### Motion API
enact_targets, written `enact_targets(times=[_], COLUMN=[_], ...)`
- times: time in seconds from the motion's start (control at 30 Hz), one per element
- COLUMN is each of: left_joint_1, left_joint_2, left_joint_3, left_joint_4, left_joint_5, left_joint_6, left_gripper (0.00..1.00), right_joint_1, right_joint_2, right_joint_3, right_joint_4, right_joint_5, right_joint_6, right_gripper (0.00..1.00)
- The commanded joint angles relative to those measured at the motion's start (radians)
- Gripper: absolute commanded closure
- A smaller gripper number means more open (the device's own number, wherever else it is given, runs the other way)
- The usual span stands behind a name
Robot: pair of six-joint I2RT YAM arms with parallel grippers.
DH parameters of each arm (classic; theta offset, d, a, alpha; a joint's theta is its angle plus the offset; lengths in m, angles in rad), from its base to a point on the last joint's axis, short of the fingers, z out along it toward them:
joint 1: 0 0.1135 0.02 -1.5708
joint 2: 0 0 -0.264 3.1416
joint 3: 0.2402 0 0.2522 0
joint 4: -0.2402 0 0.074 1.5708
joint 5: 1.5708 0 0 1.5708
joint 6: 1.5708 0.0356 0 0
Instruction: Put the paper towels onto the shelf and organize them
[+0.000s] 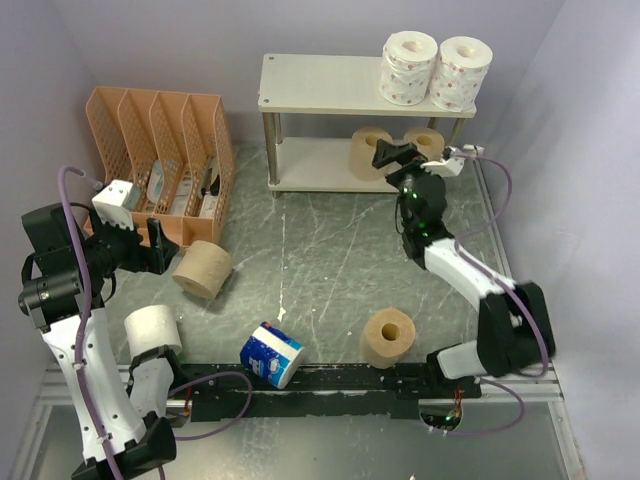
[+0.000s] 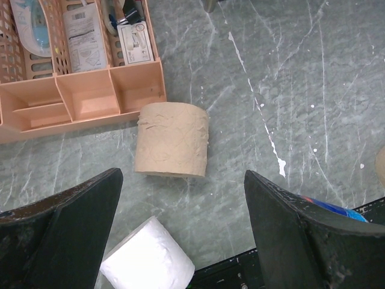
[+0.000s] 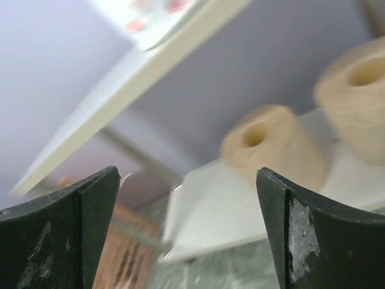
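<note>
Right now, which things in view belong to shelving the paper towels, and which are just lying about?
Job: shelf; left printed roll; right printed roll; left shelved tan roll; right shelved tan roll; lying tan roll; upright tan roll; plain white roll; blue-wrapped roll.
Lying about: orange mesh file organizer.

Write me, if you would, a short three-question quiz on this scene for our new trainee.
1. True or false: the left gripper and the right gripper both have open jaws.
2. How many rolls are on the shelf? A two, B four, C six.
3. What colour is the roll lying by the orange organizer?
Key: 1 true. 2 B: two printed rolls on the top board, two tan rolls on the lower one. 3 tan.
</note>
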Motion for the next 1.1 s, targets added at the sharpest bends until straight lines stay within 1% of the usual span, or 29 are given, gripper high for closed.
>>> enact_targets(times=[0.0,0.07,0.1,0.17,0.2,0.3,0.4,0.5,0.6,0.67,0.77,0.8,0.93,1.07], left_joint_1=[0.028,0.039,0.041,0.041,0.041,0.04,0.04,0.041,0.041,0.041,0.04,0.04,0.041,0.04], left_joint_2=[0.003,0.014,0.026,0.065,0.088,0.156,0.163,0.147,0.123,0.11,0.097,0.094,0.084,0.082], left_joint_3=[0.028,0.041,0.047,0.063,0.073,0.115,0.118,0.114,0.108,0.104,0.103,0.103,0.091,0.092], left_joint_4=[-0.004,-0.018,-0.026,-0.04,-0.05,-0.086,-0.085,-0.081,-0.072,-0.068,-0.066,-0.066,-0.054,-0.056], left_joint_5=[0.025,0.05,0.057,0.05,0.039,0.011,-0.002,-0.007,-0.013,-0.017,-0.018,-0.018,-0.029,-0.021], left_joint_6=[0.016,0.025,0.028,0.031,0.034,0.04,0.034,0.029,0.022,0.018,0.018,0.018,0.01,0.013], left_gripper=[0.06,0.06,0.06,0.06,0.06,0.06,0.06,0.06,0.06,0.06,0.06,0.06,0.06,0.06], right_joint_1=[0.025,0.035,0.051,0.104,0.14,0.275,0.35,0.383,0.406,0.429,0.472,0.481,0.499,0.515], right_joint_2=[-0.133,-0.078,-0.036,0.057,0.093,0.186,0.299,0.401,0.524,0.604,0.679,0.704,0.784,0.803], right_joint_3=[-0.16,-0.205,-0.202,-0.163,-0.135,-0.016,0.139,0.26,0.386,0.454,0.546,0.569,0.63,0.642], right_joint_4=[0.046,0.101,0.109,0.09,0.071,-0.037,-0.123,-0.121,-0.095,-0.107,-0.208,-0.223,-0.212,-0.203], right_joint_5=[-0.5,-0.75,-0.888,-1.068,-1.114,-1.16,-1.238,-1.286,-1.38,-1.357,-1.244,-1.232,-1.236,-1.213], right_joint_6=[-0.086,-0.09,-0.096,-0.13,-0.16,-0.321,-0.41,-0.406,-0.346,-0.337,-0.414,-0.425,-0.38,-0.38], right_gripper=[0.05,0.05,0.06,0.07,0.07,0.06,0.05,0.05,0.04,0.04,0.04,0.03,0.04,0.04])
